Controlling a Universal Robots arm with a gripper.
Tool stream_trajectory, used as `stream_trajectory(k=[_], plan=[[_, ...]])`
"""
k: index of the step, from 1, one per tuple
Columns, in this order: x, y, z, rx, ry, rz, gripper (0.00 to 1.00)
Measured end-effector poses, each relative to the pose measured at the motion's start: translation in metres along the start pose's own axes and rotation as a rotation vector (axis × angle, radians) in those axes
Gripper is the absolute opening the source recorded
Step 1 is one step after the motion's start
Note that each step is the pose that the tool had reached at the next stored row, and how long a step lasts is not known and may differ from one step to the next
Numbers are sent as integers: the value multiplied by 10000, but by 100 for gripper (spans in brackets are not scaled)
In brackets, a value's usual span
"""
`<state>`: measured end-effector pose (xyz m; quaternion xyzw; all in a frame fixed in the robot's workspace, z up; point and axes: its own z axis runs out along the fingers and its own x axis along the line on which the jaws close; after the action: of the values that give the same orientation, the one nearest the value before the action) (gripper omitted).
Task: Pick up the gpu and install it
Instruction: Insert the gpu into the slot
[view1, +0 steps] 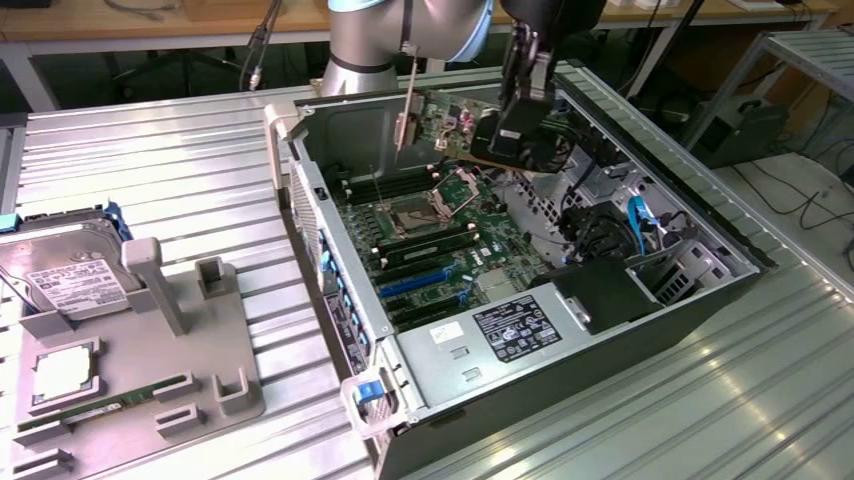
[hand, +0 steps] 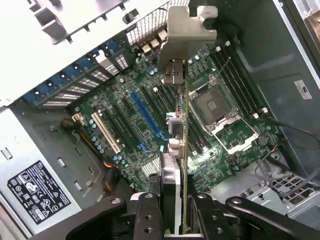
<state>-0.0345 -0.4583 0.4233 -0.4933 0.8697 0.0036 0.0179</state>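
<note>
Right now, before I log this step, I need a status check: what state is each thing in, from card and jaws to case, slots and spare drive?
gpu, held on edge above the motherboard, not seated.
jaws, shut on the gpu.
case, lying on its side, open.
blue slot, empty.
CPU socket, no cooler fitted.
hard drive, lying in the grey holder outside the case.

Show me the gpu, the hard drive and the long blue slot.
gpu (view1: 447, 117): exterior view, card face.
hard drive (view1: 72, 284): exterior view, white label.
blue slot (hand: 148, 115): wrist view, mid-length.
</note>
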Motion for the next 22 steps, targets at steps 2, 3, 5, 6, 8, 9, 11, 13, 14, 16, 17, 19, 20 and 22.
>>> stream_trajectory(k=[2, 3, 5, 6, 8, 9, 11, 13, 14, 16, 17, 19, 20, 22], plan=[[2, -1, 1, -10, -4, -291, 28], [2, -1, 2, -15, -6, -437, 28], [3, -1, 3, -24, -8, -688, 28], [3, -2, 4, -28, -10, -811, 28], [3, -2, 5, -36, -12, -1042, 28], [3, -2, 6, -42, -14, -1207, 28], [4, -2, 7, -51, -17, -1464, 28], [4, -2, 8, -61, -19, -1748, 28], [4, -2, 10, -65, -22, -1875, 28], [5, -2, 12, -74, -25, -2137, 28], [5, -2, 12, -78, -26, -2264, 28], [5, -2, 14, -88, -29, -2553, 28], [5, -2, 15, -94, -31, -2694, 28], [5, -2, 18, -113, -37, -3256, 28]])
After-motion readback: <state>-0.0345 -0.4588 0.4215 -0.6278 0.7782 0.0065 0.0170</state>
